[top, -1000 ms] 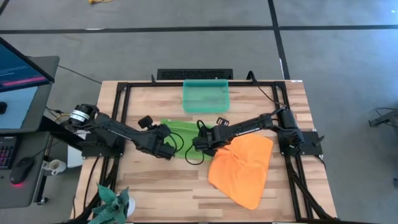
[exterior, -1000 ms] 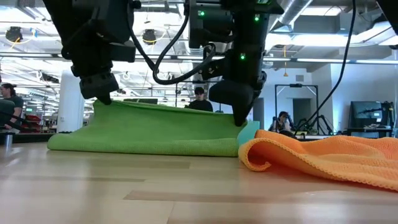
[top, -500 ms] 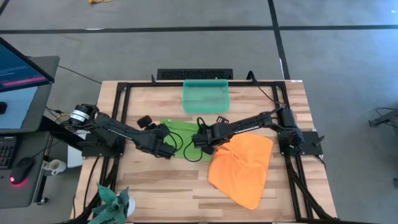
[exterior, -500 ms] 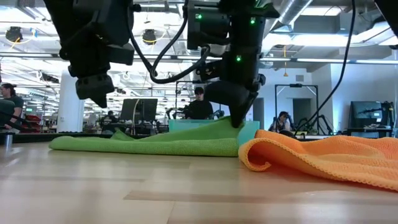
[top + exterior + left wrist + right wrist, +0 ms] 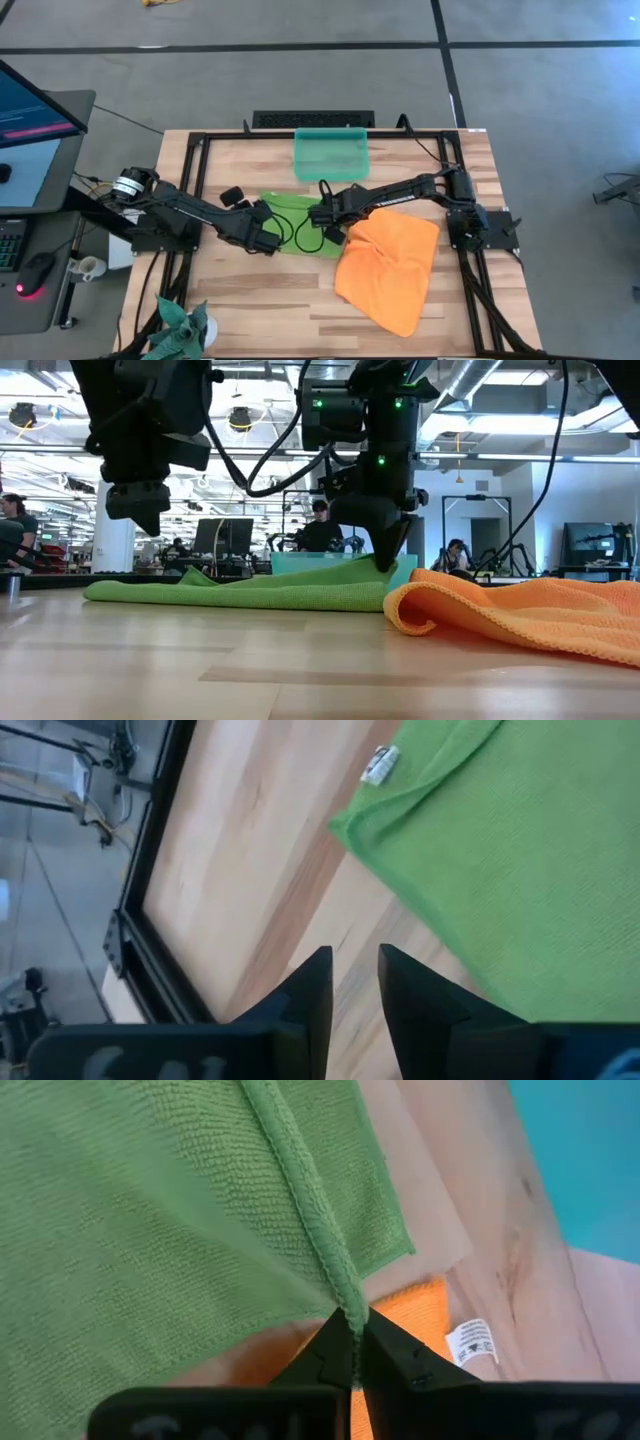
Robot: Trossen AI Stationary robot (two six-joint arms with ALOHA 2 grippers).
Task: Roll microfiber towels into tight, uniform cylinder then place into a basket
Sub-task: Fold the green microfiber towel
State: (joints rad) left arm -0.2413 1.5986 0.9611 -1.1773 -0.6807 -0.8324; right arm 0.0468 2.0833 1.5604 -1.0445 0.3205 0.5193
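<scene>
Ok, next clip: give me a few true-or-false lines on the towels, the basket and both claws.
1. The green towel lies in the basket. False: it lies on the table; the basket holds nothing.
2. The right claw pinches the green towel's hem. True.
3. The left claw grips the orange towel. False: it holds nothing, fingers slightly apart above bare wood beside the green towel.
4. The orange towel lies unrolled. True.

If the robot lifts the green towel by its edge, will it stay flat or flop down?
Probably flop: the green towel lies limp and folded on the table, and sags from the edge the right gripper pinches. It looks thin, so likely light. Its nubbly weave probably resists slipping.
</scene>
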